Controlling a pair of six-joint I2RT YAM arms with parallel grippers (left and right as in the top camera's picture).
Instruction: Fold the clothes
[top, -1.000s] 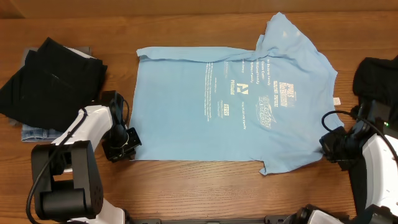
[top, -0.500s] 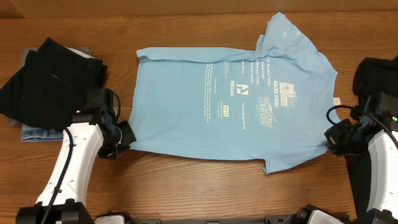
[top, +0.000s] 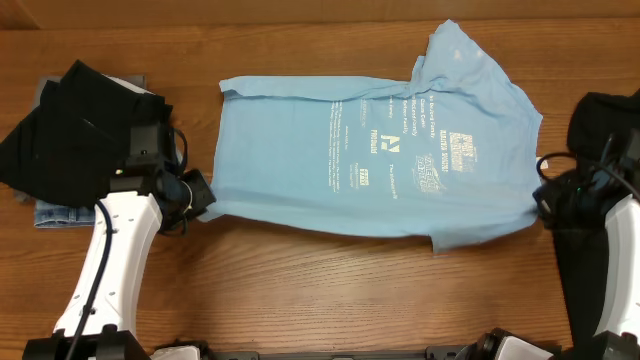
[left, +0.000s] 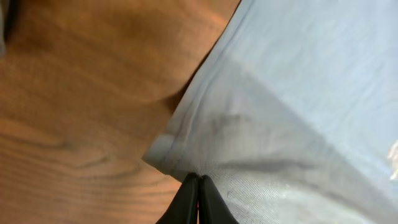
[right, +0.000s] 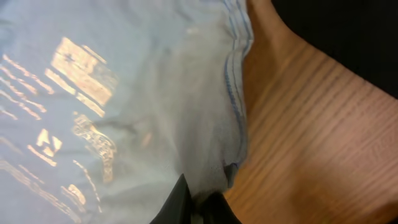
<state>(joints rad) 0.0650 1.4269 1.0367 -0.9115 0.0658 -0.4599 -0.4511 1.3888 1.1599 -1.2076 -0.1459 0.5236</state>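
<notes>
Two hands, both pinched tight on the same light blue T-shirt (top: 380, 150), so this looks like the start of the first fold. The T-shirt lies sideways across the middle of the desk (top: 300, 290), printed side up, hem to the robot's left and sleeves to its right.

The left hand (top: 203, 193) is clamped on the near hem corner. In the left wrist view the fingertips are closed right on the stitched edge, with cloth bunching up from the left hand (left: 198, 186). The right hand (top: 541, 203) is clenched on the near edge at the sleeve end, and its wrist view shows the seam gathered into the closed tips of the right hand (right: 189, 196).

The near edge between them looks raised off the wood and sags a bit in the middle, while the far edge lies flat.

A pile of dark clothes (top: 80, 130) sits off to the left and another dark garment (top: 610, 125) at the far right, neither touching the T-shirt.

My guess at the next move: carry both corners across together towards the far edge, level and at the same pace so the cloth doesn't twist, lay edge on edge, and only then let go
</notes>
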